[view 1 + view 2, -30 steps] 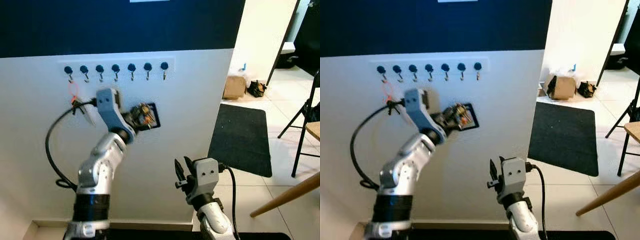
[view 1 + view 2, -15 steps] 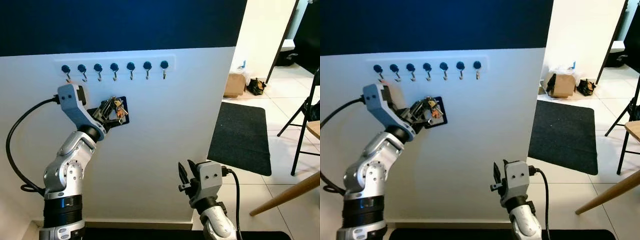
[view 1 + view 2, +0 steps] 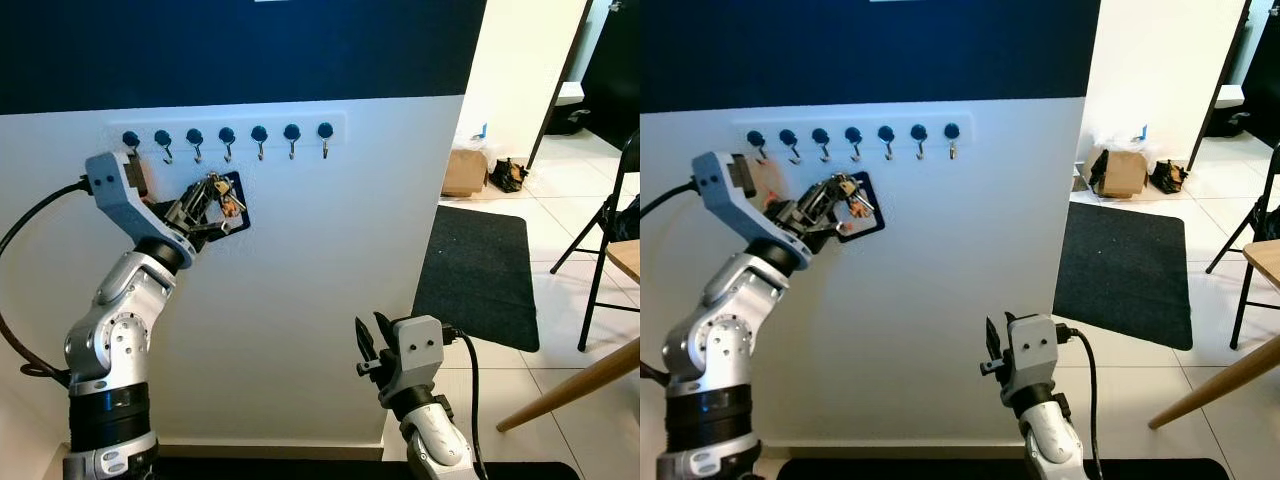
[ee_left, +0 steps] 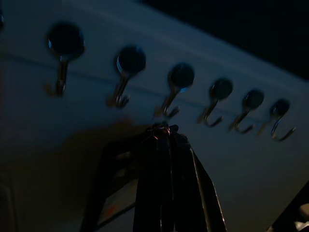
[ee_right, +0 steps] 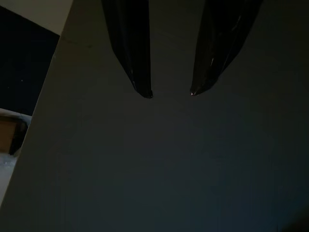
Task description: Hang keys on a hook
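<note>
Keys (image 3: 216,190) pinched in left gripper (image 3: 205,199), upper left of frame, just below hook rail (image 3: 235,133) and under its third and fourth hooks, not yet hung. Right gripper (image 3: 368,342) low at centre, fingers parted, holding nothing. Risk judged: ring missing hook tip through misalignment, keys dropping on release.

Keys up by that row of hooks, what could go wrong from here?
The left gripper holds the keys just below the row of hooks. The hooks look small and close-set, so the ring might miss or catch a neighbouring hook. If the grip slackens early, the bunch could drop to the floor.
</note>
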Motion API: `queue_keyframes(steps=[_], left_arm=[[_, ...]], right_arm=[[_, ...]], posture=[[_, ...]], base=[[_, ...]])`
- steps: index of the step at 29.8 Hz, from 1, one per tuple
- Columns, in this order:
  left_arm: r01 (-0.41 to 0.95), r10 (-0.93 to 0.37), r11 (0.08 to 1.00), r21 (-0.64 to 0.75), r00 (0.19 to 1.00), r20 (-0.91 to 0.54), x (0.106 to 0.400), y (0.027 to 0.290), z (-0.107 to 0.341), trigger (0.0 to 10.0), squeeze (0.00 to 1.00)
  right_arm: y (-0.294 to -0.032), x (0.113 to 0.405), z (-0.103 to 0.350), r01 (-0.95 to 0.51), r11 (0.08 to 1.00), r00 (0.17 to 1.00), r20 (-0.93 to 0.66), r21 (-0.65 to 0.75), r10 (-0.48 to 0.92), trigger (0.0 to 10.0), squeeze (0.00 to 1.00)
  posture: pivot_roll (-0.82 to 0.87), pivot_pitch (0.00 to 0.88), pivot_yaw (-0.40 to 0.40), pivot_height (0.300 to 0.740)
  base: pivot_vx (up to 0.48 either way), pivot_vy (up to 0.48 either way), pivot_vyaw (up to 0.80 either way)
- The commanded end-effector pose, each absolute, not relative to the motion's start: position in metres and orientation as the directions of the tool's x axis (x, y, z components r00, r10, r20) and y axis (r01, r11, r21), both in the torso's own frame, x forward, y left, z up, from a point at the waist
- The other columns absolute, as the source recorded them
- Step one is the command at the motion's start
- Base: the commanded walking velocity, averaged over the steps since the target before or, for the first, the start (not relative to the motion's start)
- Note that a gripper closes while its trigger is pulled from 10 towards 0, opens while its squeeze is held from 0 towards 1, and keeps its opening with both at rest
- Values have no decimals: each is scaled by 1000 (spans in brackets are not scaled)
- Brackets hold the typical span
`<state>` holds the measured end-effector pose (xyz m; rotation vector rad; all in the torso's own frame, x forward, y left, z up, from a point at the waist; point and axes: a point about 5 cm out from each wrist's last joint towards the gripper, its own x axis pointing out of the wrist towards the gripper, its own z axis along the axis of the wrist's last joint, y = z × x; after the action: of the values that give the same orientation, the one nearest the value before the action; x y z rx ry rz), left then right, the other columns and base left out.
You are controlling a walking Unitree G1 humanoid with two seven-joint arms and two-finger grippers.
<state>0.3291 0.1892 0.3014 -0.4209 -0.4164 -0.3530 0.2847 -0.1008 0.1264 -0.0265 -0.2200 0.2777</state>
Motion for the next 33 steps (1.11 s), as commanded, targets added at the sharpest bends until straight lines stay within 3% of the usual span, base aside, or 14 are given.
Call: queue_keyframes(steps=[1,18,33], left_arm=[[414,-237,853,-318,850,471,330,196,306,10000,0],[400,-212,848,-349,858,468,347,201,311,10000,0],[400,-208,853,-336,849,485,334,216,312,10000,0]], right_arm=[[-100,282,119,-279,958,942,179,-58,285,10000,0],[-101,282,119,-271,961,944,180,-58,277,10000,0],[-101,282,119,-271,961,944,178,-59,277,10000,0]], posture=[[24,108,77,740],[12,112,86,740],[23,113,79,740]], base=[[0,0,0],[0,0,0],[0,0,0]])
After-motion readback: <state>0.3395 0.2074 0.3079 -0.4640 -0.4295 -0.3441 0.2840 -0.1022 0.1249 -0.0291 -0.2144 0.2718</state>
